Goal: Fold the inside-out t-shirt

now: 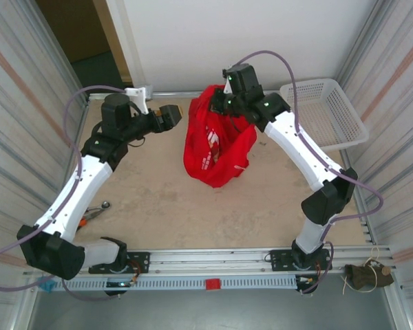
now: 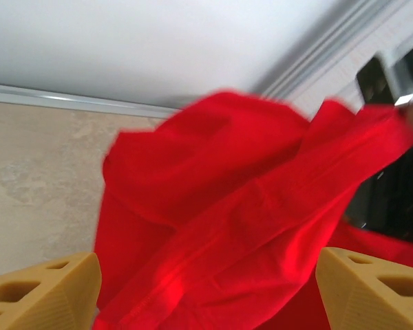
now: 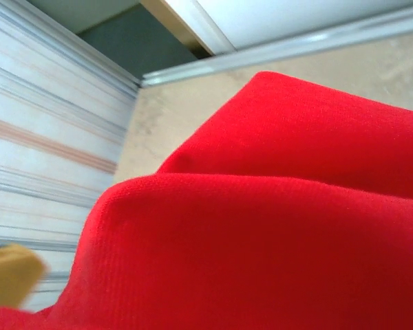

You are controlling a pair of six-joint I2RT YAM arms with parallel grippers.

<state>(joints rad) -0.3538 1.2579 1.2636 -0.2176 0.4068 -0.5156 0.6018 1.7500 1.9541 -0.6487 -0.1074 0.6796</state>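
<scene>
Records a beige, mottled table (image 1: pixel 158 199). Finds on it, around the middle and toward the far edge, the lower end of a red inside-out t-shirt (image 1: pixel 217 155), bunched on the surface with the upper part lifted clear. Finds a white mesh basket (image 1: pixel 327 113) in the far right corner, apart from the cloth. Notes a small hand tool (image 1: pixel 96 211) with orange grips near the left side. Notes a metal rail (image 1: pixel 213 256) along the near edge.
</scene>
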